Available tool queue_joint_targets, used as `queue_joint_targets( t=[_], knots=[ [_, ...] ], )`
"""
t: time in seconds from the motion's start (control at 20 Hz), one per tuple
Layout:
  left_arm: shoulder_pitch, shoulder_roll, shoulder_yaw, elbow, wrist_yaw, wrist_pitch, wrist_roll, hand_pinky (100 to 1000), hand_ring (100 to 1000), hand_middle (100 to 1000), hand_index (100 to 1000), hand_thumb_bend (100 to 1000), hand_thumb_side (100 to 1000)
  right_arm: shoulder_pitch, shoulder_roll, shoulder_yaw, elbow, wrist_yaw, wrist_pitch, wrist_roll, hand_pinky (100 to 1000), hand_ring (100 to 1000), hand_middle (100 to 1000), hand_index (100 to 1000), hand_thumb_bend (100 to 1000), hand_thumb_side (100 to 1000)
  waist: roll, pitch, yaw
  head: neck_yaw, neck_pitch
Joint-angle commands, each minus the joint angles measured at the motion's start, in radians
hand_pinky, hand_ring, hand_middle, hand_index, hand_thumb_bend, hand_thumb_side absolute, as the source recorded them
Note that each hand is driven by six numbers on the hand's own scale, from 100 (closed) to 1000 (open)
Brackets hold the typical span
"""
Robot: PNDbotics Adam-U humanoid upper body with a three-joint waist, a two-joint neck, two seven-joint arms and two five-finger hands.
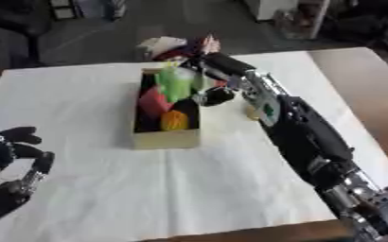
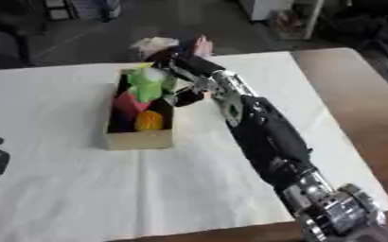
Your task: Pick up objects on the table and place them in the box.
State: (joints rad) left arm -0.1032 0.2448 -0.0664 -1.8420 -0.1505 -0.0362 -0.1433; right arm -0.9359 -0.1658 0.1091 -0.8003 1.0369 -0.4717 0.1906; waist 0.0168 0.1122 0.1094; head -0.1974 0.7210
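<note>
We had the right hand [image 1: 207, 61] over the box [image 1: 166, 137] near the bench's far edge w/ fingers curled round a green thing [image 1: 176, 82]; box looked full, so it could've spilled out.

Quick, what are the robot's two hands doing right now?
Left hand: idle at the lower left, fingers relaxed, holding nothing.
Right hand: reached over the box; whether it grips anything cannot be told.
</note>
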Motion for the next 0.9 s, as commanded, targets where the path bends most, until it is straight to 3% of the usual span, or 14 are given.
queue_joint_targets(
  t=[0.05,0.15,0.25,0.45,0.7,0.9],
  knots=[
    [-0.006,0.003,-0.003,-0.009,0.005,-0.001,-0.006,690,590,620,780,416,404,-0.030,0.015,-0.015,0.021,0.104,0.004,0.016,783,650,666,944,239,460,0.001,-0.015,0.002,-0.010,0.005],
    [-0.006,0.003,-0.005,-0.007,0.006,-0.001,-0.009,690,591,620,779,412,407,-0.033,0.016,-0.005,0.015,0.163,-0.009,0.035,802,737,763,973,344,544,-0.001,-0.015,0.002,-0.010,0.004],
    [-0.006,0.003,-0.006,-0.005,0.005,-0.001,-0.013,691,591,620,779,412,409,-0.036,0.010,0.006,-0.013,0.222,-0.028,0.054,822,787,833,990,398,573,-0.004,-0.015,0.001,-0.009,0.005],
    [-0.004,0.005,-0.004,-0.004,0.002,-0.001,-0.012,693,590,620,778,408,411,-0.042,-0.012,0.014,-0.072,0.260,-0.056,0.073,853,835,903,1000,408,596,-0.011,-0.014,-0.002,-0.007,0.003],
    [-0.005,0.006,-0.004,-0.002,-0.001,-0.001,-0.014,697,590,620,778,405,415,-0.050,-0.062,-0.008,-0.146,0.099,-0.058,0.096,862,823,901,998,345,600,-0.018,-0.013,-0.010,-0.005,0.001],
    [-0.001,0.008,0.000,-0.001,-0.005,0.000,-0.012,697,590,619,777,400,417,-0.050,-0.121,-0.041,-0.187,-0.064,0.002,0.132,859,806,885,995,304,588,-0.024,-0.013,-0.016,-0.005,-0.002]
  ],
)
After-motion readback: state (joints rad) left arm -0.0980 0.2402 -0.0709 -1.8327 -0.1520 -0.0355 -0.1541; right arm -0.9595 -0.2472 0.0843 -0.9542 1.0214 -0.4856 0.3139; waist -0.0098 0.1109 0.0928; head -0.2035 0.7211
